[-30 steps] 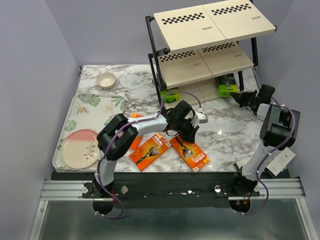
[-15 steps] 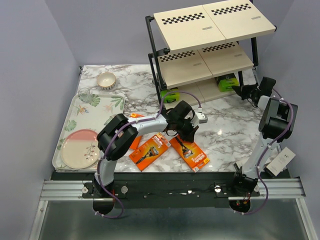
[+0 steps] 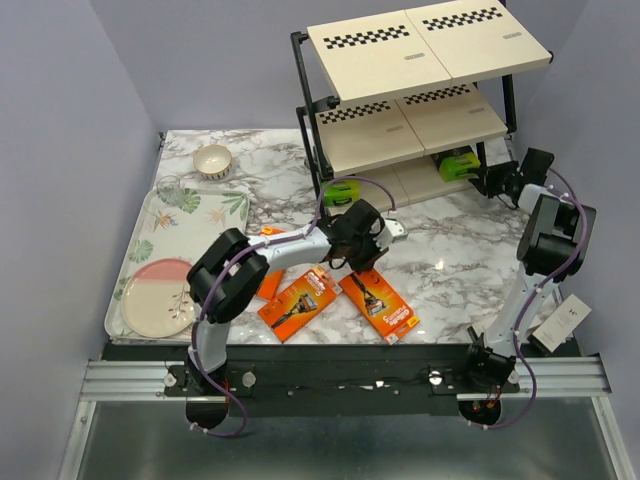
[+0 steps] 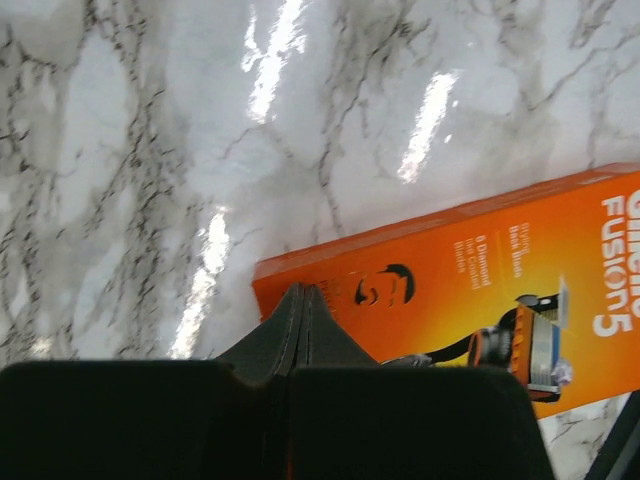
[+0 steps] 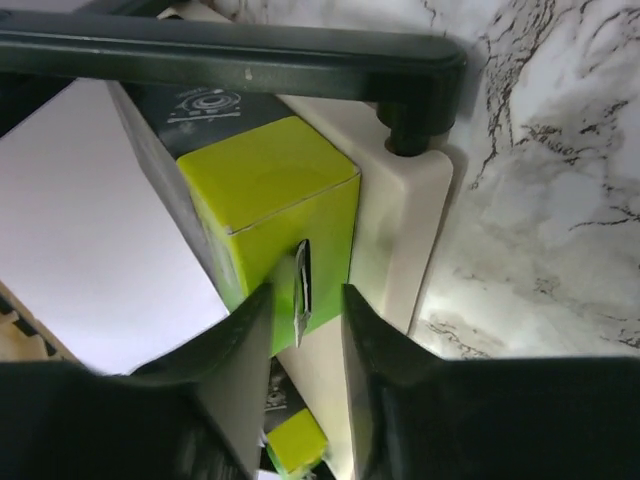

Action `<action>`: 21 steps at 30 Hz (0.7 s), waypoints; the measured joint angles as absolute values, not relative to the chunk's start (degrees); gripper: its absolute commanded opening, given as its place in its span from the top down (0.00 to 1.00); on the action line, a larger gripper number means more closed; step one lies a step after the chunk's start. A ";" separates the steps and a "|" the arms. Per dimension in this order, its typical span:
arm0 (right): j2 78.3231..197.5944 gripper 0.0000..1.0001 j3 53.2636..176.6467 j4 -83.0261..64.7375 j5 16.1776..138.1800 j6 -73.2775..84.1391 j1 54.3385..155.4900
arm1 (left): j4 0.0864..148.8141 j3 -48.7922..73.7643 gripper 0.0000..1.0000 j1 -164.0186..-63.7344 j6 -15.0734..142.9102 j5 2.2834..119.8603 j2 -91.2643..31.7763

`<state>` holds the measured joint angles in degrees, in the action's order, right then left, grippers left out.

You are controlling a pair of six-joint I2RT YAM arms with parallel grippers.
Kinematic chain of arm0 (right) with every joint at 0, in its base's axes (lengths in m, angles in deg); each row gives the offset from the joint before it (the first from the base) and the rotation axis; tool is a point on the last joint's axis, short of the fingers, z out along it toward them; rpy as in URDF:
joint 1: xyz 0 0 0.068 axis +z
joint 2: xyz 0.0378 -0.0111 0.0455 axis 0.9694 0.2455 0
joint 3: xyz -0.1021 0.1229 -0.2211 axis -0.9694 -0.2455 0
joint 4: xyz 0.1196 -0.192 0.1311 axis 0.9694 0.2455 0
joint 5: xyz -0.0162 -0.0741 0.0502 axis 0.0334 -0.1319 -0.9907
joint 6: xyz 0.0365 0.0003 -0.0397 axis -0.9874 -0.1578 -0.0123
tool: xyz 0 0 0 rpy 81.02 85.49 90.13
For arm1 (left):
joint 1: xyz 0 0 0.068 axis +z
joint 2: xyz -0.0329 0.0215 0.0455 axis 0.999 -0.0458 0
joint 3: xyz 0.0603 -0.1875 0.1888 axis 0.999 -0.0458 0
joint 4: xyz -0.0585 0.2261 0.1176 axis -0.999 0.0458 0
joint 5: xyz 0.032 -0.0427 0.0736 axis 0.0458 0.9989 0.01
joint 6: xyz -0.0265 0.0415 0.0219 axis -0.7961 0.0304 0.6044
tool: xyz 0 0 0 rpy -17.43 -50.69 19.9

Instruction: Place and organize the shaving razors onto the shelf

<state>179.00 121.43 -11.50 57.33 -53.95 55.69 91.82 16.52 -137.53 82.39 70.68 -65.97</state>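
The shelf (image 3: 420, 60) stands at the back right. A black pack with a lime-green end (image 3: 457, 163) lies on its bottom board, and a second one (image 3: 342, 190) lies at that board's left end. My right gripper (image 3: 497, 181) is open at the first pack's lime end (image 5: 270, 200), its fingertips (image 5: 245, 330) either side of a small tab. My left gripper (image 3: 362, 240) is shut and empty, tips (image 4: 300, 300) over the corner of an orange pack (image 4: 470, 290). Two orange packs (image 3: 300, 300) (image 3: 380, 305) lie near the front; a third (image 3: 268, 285) is partly under the left arm.
A floral tray (image 3: 215, 210) with a pink plate (image 3: 160, 297) and a glass (image 3: 170, 188) is on the left. A small bowl (image 3: 213, 160) sits at the back left. A white card-like thing (image 3: 560, 322) lies at the table's front right corner.
My right gripper has moved toward the shelf, and the lime-ended pack has gone further in on the bottom board. My left gripper has turned and shifted slightly back.
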 measured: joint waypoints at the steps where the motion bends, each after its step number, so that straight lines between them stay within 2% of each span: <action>1: 178.98 0.42 121.27 -11.61 57.31 -53.34 55.69 | 92.17 16.19 1.00 -137.09 82.90 69.63 -65.54; 2: 178.61 0.40 120.79 -12.07 56.94 -52.46 55.69 | 92.26 15.97 1.00 -136.83 83.20 69.04 -65.32; 3: 178.24 0.31 120.27 -12.33 56.74 -51.76 55.65 | 92.45 15.45 1.00 -136.33 83.81 68.10 -64.68; 5: 175.64 0.29 118.10 -12.59 56.15 -49.97 55.60 | 92.50 14.29 1.00 -135.28 84.43 67.14 -63.31; 6: 173.78 0.22 116.79 -12.79 55.85 -48.83 55.60 | 92.48 13.44 1.00 -134.64 84.69 66.85 -62.41; 8: 168.93 0.20 114.02 -12.53 55.35 -46.82 55.60 | 92.15 11.43 1.00 -133.05 84.97 66.77 -60.33; 9: 167.09 0.15 113.12 -12.53 55.19 -45.64 55.60 | 92.00 10.34 1.00 -131.89 85.13 66.83 -59.04; 15: 152.62 0.13 105.01 -10.41 53.82 -36.40 55.67 | 85.70 2.42 1.00 -124.70 83.36 67.01 -51.26; 21: 147.11 0.14 100.29 -1.12 53.44 -26.54 55.86 | 80.41 0.54 1.00 -115.41 76.23 68.67 -49.14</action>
<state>147.11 100.29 -1.12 53.44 -26.54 55.86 80.41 0.54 -115.41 76.23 68.67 -49.14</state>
